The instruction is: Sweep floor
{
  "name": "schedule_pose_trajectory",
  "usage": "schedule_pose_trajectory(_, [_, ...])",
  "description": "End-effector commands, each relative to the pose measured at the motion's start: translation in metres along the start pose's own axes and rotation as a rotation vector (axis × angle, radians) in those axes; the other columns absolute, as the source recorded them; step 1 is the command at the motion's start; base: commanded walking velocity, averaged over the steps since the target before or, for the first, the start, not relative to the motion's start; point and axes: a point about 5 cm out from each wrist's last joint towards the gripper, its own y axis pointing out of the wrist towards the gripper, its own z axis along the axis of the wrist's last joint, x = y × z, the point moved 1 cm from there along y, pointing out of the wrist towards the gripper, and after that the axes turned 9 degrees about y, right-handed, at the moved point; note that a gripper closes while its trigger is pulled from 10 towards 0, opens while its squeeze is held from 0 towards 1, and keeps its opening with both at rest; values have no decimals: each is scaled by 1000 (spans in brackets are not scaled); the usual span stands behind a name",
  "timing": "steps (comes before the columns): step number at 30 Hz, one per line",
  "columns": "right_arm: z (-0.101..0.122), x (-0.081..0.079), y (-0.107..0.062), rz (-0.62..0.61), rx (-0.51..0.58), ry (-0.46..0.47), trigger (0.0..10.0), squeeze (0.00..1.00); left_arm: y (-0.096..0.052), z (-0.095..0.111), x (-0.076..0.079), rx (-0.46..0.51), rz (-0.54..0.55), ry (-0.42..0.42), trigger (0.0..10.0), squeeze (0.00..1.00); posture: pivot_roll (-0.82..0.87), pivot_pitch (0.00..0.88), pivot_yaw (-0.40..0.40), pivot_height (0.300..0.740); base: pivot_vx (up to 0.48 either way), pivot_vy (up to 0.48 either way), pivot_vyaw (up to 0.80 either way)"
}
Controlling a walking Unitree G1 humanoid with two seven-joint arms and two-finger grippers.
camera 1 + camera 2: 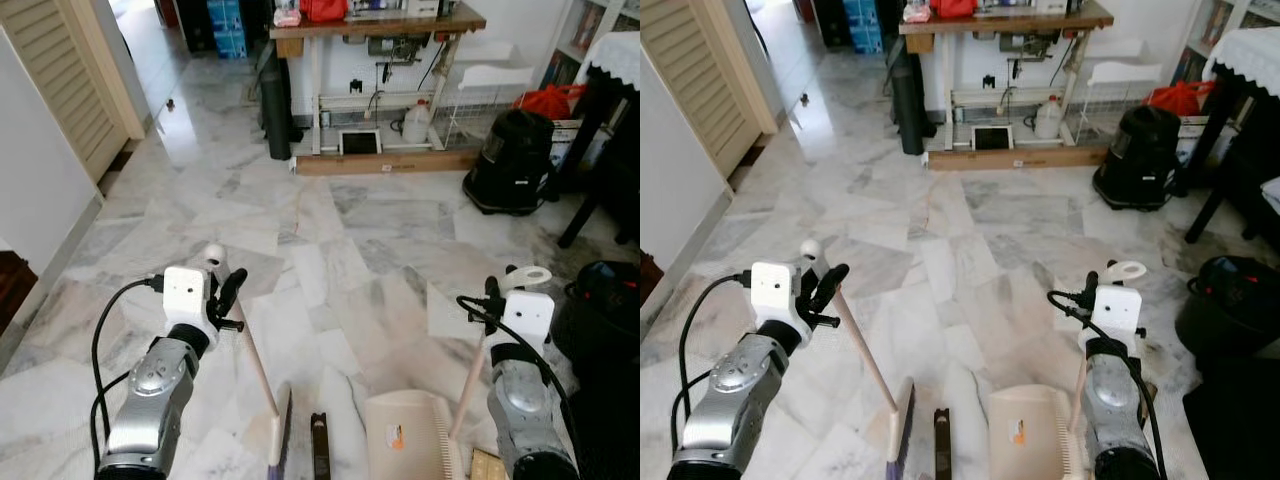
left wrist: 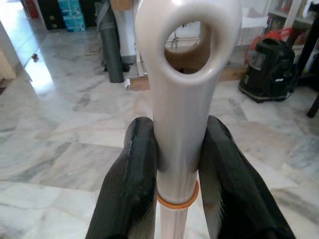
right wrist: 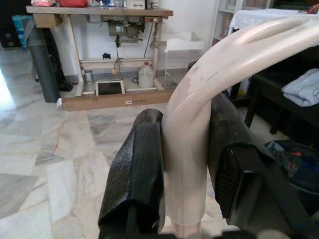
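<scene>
My left gripper point(image 1: 226, 290) is shut on the top of a cream broom handle point(image 2: 180, 124) that ends in a hanging loop. The handle slants down to the broom head point(image 1: 278, 430) on the marble floor point(image 1: 330, 230) just ahead of me. My right gripper point(image 1: 497, 300) is shut on the curved cream handle point(image 3: 192, 134) of an upright dustpan point(image 1: 405, 435), whose pan rests on the floor at the bottom centre. The black fingers point(image 2: 130, 184) press on both sides of the broom handle in the left wrist view.
A black vacuum cleaner point(image 1: 513, 160) stands at the right, near a dark table point(image 1: 600, 130). A wooden worktable point(image 1: 375, 25) with a bottle and clutter beneath it lines the far wall. A black bin point(image 1: 603, 320) sits close on my right. A louvred door point(image 1: 60, 75) is at left.
</scene>
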Motion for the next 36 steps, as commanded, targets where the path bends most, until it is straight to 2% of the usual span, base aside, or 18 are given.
schedule_pose_trajectory(1, [6, -5, 4, 14, 30, -5, 10000, 0, -4, 8, -7, 19, 7, 18, 10000, 0, 106, 0, 70, 740, 0, 0, 0])
schedule_pose_trajectory(6, [-3, -9, 2, 13, 0, -13, 10000, 0, -19, 8, -14, -13, 2, 35, 10000, 0, 148, 0, 81, 740, 0, 0, 0])
schedule_pose_trajectory(12, [-13, -13, -3, 15, -38, -14, 10000, 0, -21, 10, -17, -31, -11, 20, 10000, 0, 164, 0, 83, 740, 0, 0, 0])
schedule_pose_trajectory(17, [-21, -18, -8, 22, -72, -24, 10000, 0, -15, 4, -13, -86, -61, 27, 10000, 0, 166, 0, 86, 740, 0, 0, 0])
schedule_pose_trajectory(24, [-28, -25, -15, 46, -89, -27, 10000, 0, -5, 0, -20, -87, 1, 46, 10000, 0, 163, 0, 87, 740, 0, 0, 0])
schedule_pose_trajectory(30, [-30, -25, -17, 51, -94, -32, 10000, 0, 4, -5, -20, -106, 15, 53, 10000, 0, 154, 0, 86, 740, 0, 0, 0])
schedule_pose_trajectory(36, [-32, -22, -18, 49, -100, -34, 10000, 0, 18, -17, -17, -144, 13, -4, 10000, 0, 137, 0, 84, 740, 0, 0, 0])
